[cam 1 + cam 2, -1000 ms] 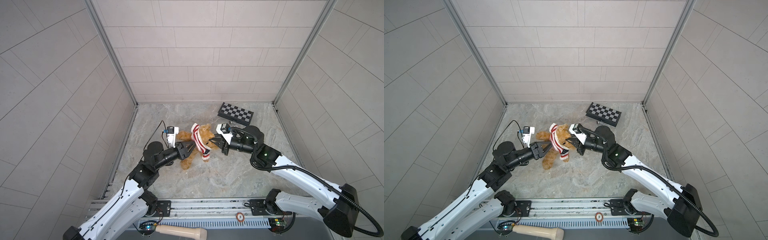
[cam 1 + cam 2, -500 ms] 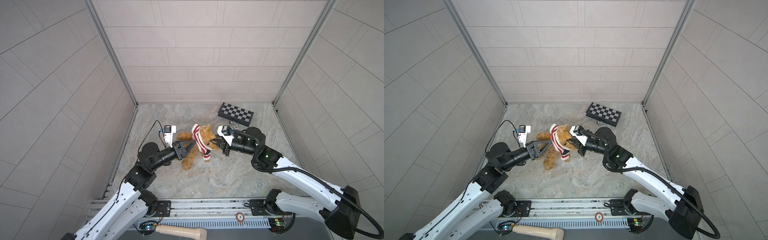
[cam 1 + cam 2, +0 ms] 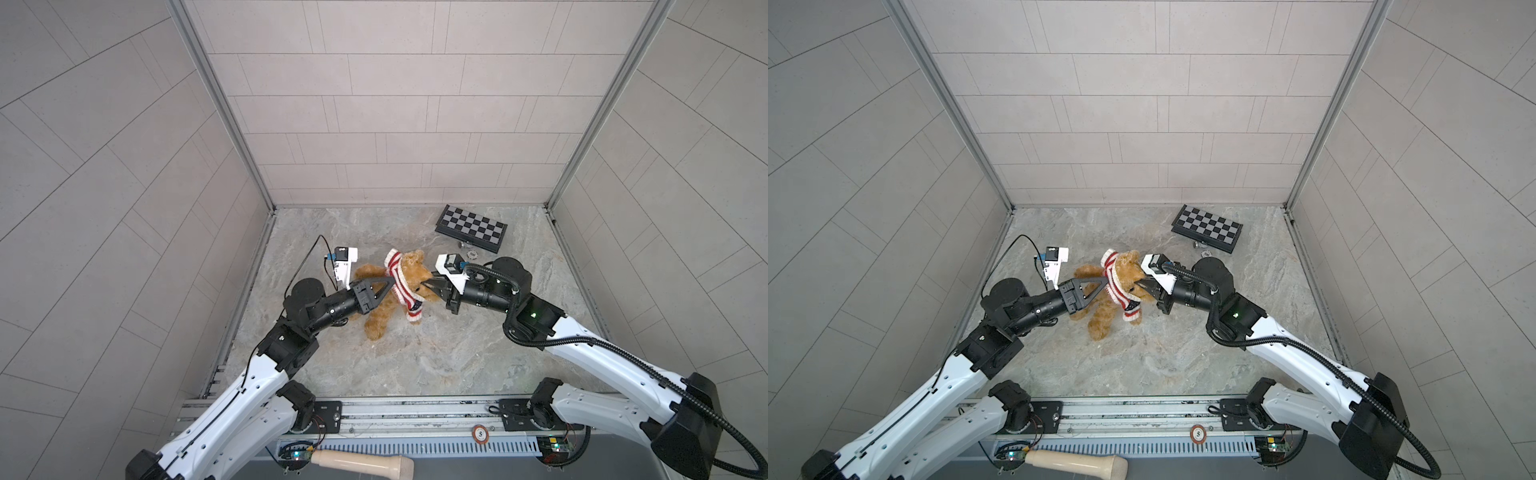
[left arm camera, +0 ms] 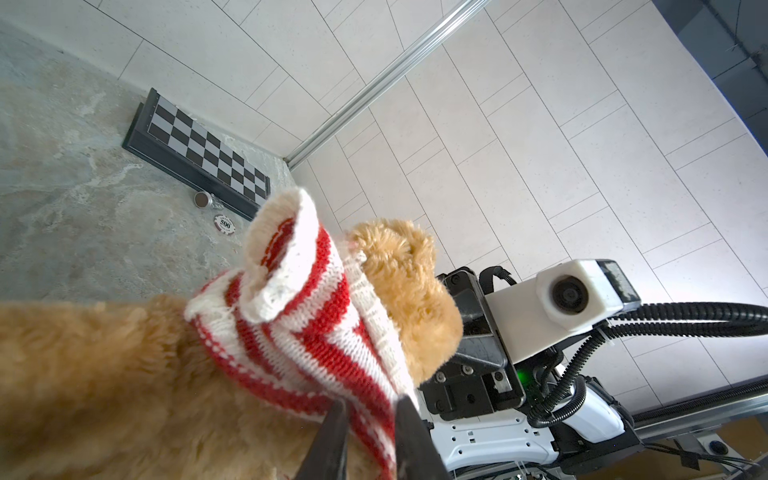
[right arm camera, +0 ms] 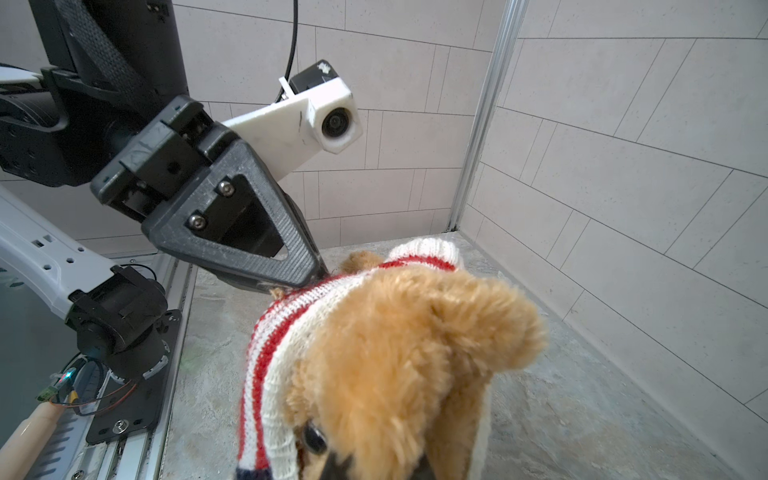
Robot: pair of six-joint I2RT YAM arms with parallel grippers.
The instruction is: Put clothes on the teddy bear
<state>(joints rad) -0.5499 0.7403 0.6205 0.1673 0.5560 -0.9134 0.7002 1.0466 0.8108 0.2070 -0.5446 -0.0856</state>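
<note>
The teddy bear [image 3: 381,311] lies mid-floor between my two grippers, with its legs trailing toward 8 o'clock on the marble tabletop [image 3: 415,357]. From 3 o'clock, my right gripper [image 3: 427,285] is clamped tight on its muzzle. From 9 o'clock, my left gripper [image 3: 391,285], jaws narrowed to a slit, nips the striped sweater [image 3: 401,286] bunched at the bear's neck. One sleeve stands up hollow. Open floor spreads from 4 to 7 o'clock. At 1 o'clock, well apart, a chessboard [image 3: 471,227] sits by the back wall's edge, with a poker chip [image 3: 471,254] just beside it.
</note>
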